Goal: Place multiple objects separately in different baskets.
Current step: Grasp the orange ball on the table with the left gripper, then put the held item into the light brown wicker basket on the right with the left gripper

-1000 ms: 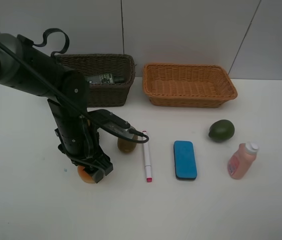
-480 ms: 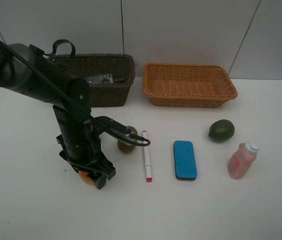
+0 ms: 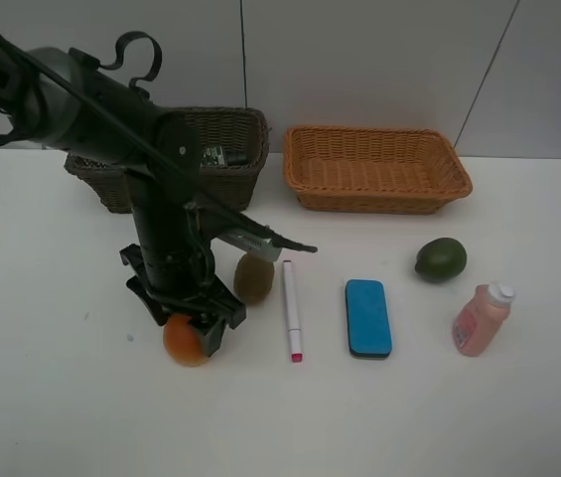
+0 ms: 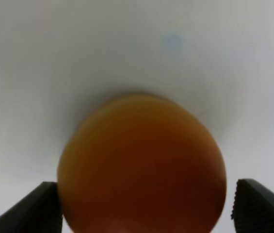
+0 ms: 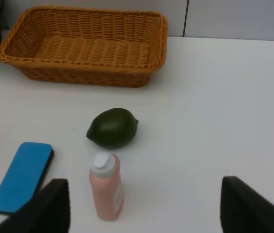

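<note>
The orange-red peach (image 4: 141, 165) is straddled by the left gripper (image 3: 191, 329), its jaws spread (nothing clamped yet); closing is called for next.

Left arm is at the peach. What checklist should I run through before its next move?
1. Peach between the left gripper fingers: ok.
2. Grip closed on the peach: not ok. The jaws are open, with a gap at one finger.
3. Kiwi apart from the peach: ok, though close.
4. Room in the dark brown basket: cannot tell, the arm hides much of it.
5. Right gripper out of the way: ok. It is open, high above the table.
</note>
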Available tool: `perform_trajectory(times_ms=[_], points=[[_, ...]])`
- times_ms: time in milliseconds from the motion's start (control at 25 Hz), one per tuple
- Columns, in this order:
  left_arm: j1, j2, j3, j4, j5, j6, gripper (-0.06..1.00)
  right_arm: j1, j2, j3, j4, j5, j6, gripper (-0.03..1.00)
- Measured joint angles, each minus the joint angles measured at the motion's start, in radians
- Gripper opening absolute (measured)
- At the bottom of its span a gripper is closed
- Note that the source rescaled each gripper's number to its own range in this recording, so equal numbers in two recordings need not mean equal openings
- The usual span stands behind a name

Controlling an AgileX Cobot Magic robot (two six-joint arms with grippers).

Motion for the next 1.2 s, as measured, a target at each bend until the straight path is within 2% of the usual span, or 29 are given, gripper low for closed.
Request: perform_trajectory(times_ms=[80, 120, 440, 560, 760, 880, 1040, 1200], points=[[0.000, 0.000, -0.021, 0.002, 0.029, -0.002, 0.52, 0.000, 0.000, 0.000, 0.000, 0.000, 0.000, 0.75], [0.000, 0.000, -0.022, 0.004, 0.037, -0.002, 0.48, 0.000, 0.000, 0.000, 0.000, 0.000, 0.000, 0.75], [0.000, 0.003, -0.022, 0.005, 0.051, 0.007, 0.41, 0.000, 0.000, 0.000, 0.000, 0.000, 0.000, 0.75], [0.000, 0.006, -0.022, 0.005, 0.049, 0.005, 0.21, 0.000, 0.000, 0.000, 0.000, 0.000, 0.000, 0.75], [0.000, -0.002, -0.044, 0.010, 0.080, 0.008, 0.20, 0.000, 0.000, 0.000, 0.000, 0.000, 0.000, 0.75], [0.000, -0.045, -0.117, 0.011, 0.134, 0.008, 0.20, 0.000, 0.000, 0.000, 0.000, 0.000, 0.000, 0.75], [0.000, -0.091, -0.307, 0.011, 0.158, 0.008, 0.20, 0.000, 0.000, 0.000, 0.000, 0.000, 0.000, 0.75], [0.000, -0.035, -0.553, 0.015, 0.144, 0.008, 0.20, 0.000, 0.000, 0.000, 0.000, 0.000, 0.000, 0.75]])
